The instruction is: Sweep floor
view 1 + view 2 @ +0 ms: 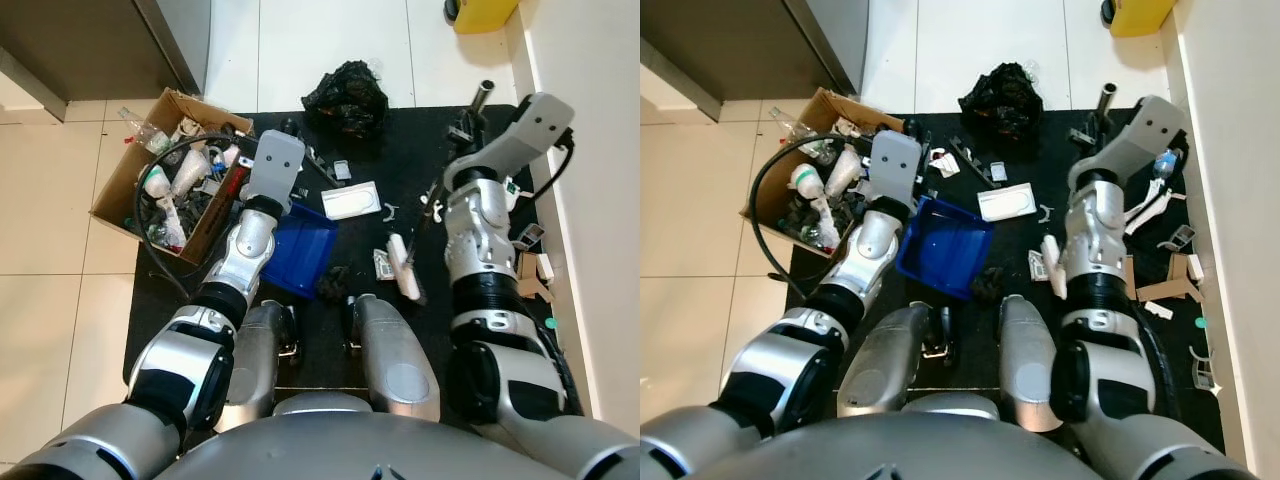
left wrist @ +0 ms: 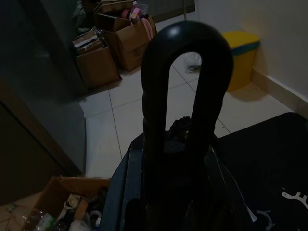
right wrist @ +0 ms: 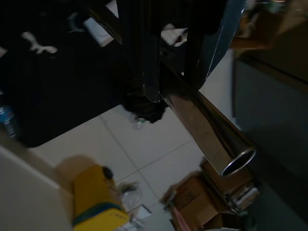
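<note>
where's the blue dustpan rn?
In the left eye view the blue dustpan lies on the black mat just ahead of the robot, left of centre, at the left arm's end, between the cardboard box of clutter and a white packet.

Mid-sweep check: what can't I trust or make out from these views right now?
- Left end effector: its grip on the blue dustpan is too dark in the left wrist view; wrist housing covers it in the eye views.
- Broom head: partly behind the right arm in the right eye view.
- Metal handle: fingers dark, grip unclear.

Your left arm (image 1: 865,250) reaches to a blue dustpan (image 1: 945,245) on the black mat (image 1: 1040,160), beside a cardboard box (image 1: 820,105) of rubbish; your right arm (image 1: 1095,235) holds a metal broom handle (image 1: 1106,100).
</note>
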Robot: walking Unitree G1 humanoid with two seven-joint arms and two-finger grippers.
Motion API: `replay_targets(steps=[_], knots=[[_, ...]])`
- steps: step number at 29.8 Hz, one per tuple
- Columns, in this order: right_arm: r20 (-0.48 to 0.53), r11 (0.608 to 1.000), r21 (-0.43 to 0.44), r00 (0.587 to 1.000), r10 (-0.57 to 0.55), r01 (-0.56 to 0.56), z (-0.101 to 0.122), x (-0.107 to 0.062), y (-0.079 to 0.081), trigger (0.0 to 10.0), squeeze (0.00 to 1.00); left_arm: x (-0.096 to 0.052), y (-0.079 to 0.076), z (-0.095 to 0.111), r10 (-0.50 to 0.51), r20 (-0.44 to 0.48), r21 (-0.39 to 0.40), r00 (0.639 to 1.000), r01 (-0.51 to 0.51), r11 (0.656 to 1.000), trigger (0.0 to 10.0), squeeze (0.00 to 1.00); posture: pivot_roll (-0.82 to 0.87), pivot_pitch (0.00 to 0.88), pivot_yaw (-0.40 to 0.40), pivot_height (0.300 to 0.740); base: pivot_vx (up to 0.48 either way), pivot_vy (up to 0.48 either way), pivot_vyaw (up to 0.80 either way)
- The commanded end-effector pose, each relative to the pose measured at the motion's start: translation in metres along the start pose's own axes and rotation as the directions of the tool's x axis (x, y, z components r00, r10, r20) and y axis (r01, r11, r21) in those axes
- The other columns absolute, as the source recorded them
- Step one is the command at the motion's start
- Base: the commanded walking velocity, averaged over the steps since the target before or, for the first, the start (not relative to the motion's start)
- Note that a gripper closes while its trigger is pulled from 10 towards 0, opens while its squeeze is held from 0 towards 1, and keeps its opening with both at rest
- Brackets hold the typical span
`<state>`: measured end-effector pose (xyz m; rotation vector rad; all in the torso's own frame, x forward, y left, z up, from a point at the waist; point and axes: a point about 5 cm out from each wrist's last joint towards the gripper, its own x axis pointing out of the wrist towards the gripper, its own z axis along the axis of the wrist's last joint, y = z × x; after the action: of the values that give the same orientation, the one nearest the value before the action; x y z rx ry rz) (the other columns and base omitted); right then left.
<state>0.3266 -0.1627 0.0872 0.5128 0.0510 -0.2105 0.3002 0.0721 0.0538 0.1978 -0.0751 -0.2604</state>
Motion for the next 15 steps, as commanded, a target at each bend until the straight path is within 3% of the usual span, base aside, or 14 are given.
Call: replay_targets(steps=[1, 6, 15], knots=[[-0.05, 0.983, 0.182, 0.999, 0.005, 0.004, -0.012, -0.002, 0.017, 10.0, 0.0, -0.009, -0.01, -0.016, -0.012, -0.095, -0.024, 0.995, 0.009, 1.0, 10.0, 0.0, -0.06, 0.149, 0.058, 0.74, 0.0, 0.0, 0.0], [-0.094, 0.93, 0.354, 0.993, -0.068, 0.097, -0.011, 0.0, 0.021, 10.0, 0.0, -0.009, -0.01, -0.017, -0.011, -0.105, -0.017, 0.994, 0.009, 1.0, 10.0, 0.0, -0.06, 0.146, 0.054, 0.74, 0.0, 0.0, 0.0], [-0.019, 0.885, 0.454, 0.994, -0.105, 0.102, 0.011, 0.003, 0.023, 10.0, 0.0, -0.007, -0.008, -0.017, 0.002, -0.117, -0.011, 0.993, -0.004, 1.0, 10.0, 0.0, -0.06, 0.138, 0.05, 0.74, 0.0, 0.0, 0.0]])
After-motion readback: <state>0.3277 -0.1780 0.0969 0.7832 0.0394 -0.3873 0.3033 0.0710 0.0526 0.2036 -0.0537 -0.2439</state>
